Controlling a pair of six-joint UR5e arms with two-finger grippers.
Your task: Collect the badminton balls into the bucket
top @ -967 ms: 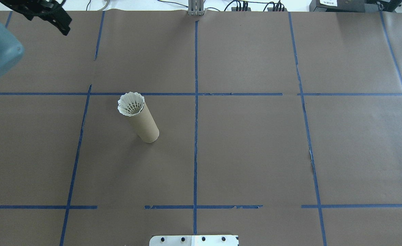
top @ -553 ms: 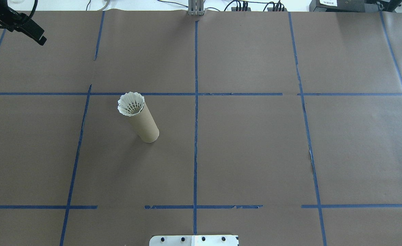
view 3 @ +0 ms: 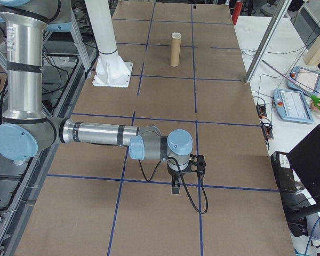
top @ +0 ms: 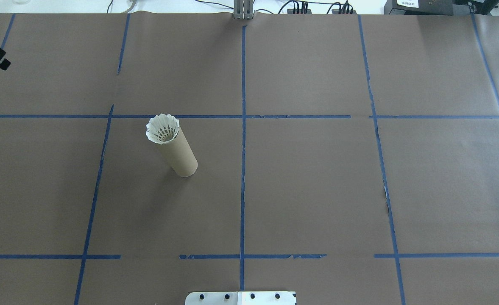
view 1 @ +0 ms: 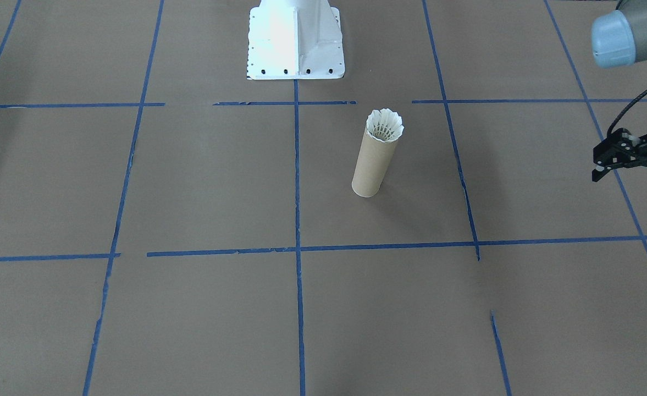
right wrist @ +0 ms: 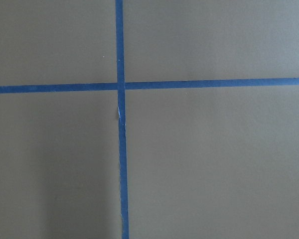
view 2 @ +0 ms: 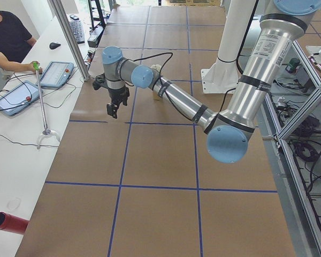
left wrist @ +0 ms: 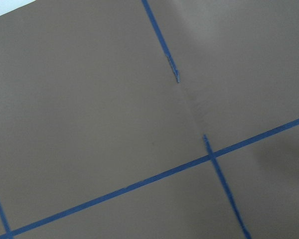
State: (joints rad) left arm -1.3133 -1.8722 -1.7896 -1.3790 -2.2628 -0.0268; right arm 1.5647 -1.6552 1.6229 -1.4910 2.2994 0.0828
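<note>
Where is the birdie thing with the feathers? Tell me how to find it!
Find the white metal pedestal on the brown table. Near it stands one brown cardboard tube. The shuttlecock sits in its top, the only frilly white thing there.

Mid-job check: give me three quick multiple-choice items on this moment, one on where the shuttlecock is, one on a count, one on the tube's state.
1. Where is the shuttlecock?
A. Lying on the paper beside the tube
B. Seated in the top of the cardboard tube
C. Held in the left gripper

2. How many shuttlecocks show on the table?
A. One
B. Two
C. Three

3. How does the tube stand?
A. Tipped over on its side
B. Lifted off the table
C. Upright on the brown paper, with no gripper touching it

Answers: 1 B, the white feather skirt flares out of the tube's mouth. 2 A, only that one shows in both wide views. 3 C, its base rests on the paper and the left gripper hangs far off at the table's edge.
</note>
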